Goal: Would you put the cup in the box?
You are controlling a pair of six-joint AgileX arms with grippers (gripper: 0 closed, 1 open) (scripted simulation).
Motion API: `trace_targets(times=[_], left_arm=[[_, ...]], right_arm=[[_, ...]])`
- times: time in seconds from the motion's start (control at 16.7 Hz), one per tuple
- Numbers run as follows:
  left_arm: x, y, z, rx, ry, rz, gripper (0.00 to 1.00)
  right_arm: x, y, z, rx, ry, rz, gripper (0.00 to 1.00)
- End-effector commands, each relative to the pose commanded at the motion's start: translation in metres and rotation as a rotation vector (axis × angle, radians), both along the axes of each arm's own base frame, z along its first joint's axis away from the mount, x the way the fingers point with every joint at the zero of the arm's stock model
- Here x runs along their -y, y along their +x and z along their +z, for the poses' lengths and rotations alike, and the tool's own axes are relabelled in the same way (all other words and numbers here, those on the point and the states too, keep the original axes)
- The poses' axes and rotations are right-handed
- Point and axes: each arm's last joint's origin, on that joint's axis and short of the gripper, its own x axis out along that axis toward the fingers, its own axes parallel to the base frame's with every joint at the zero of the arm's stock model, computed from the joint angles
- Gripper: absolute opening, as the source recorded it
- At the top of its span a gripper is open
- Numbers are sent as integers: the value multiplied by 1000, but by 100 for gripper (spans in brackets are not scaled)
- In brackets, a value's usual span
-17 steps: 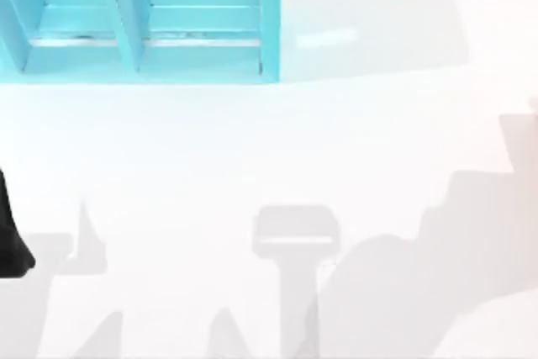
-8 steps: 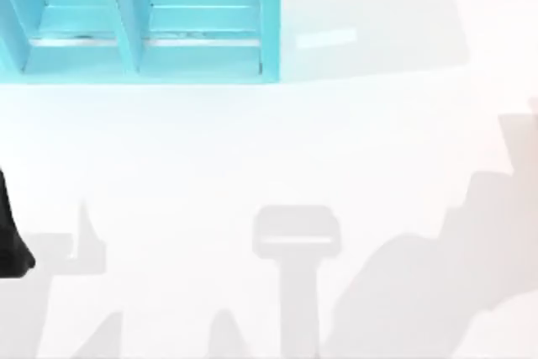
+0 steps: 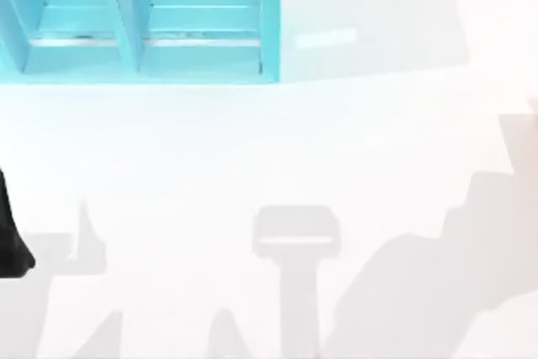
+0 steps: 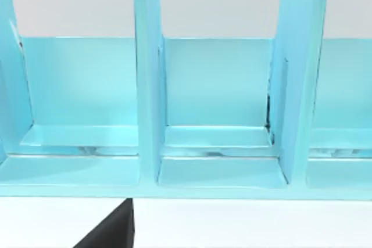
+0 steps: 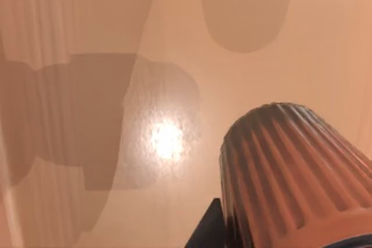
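While viewed from above, box (image 3: pixel 271 18): pale blue, set at the far left of the white table (image 3: pixel 336 140), split by upright dividers.
Left arm (image 3: pixel 12 237): a black part is seen at the left edge, parked.
Left gripper (image 4: pixel 111 229): faced toward the box (image 4: pixel 148 85) compartments; its grip cannot be told.
Right gripper (image 5: pixel 207 228): closed around the cup, one black finger (image 5: pixel 204 232) pressed against the ribbed side.
Cup (image 5: pixel 285 172): copper-toned, ribbed, held over the bare table surface, apart from the box.

A ribbed, copper-toned cup (image 5: pixel 290 172) looms close above a shadowed surface (image 5: pixel 116 114), apparently touching a black part beside it.
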Motion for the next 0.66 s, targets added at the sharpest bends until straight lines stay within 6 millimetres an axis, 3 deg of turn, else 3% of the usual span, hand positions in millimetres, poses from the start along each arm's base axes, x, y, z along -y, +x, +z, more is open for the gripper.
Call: trace_targets(times=[0.3, 0.66], left_arm=[[0, 0, 0, 0, 0, 0, 100], [0, 0, 0, 0, 0, 0, 100]], right_arm=[[0, 0, 0, 0, 0, 0, 98], [0, 0, 0, 0, 0, 0, 100]])
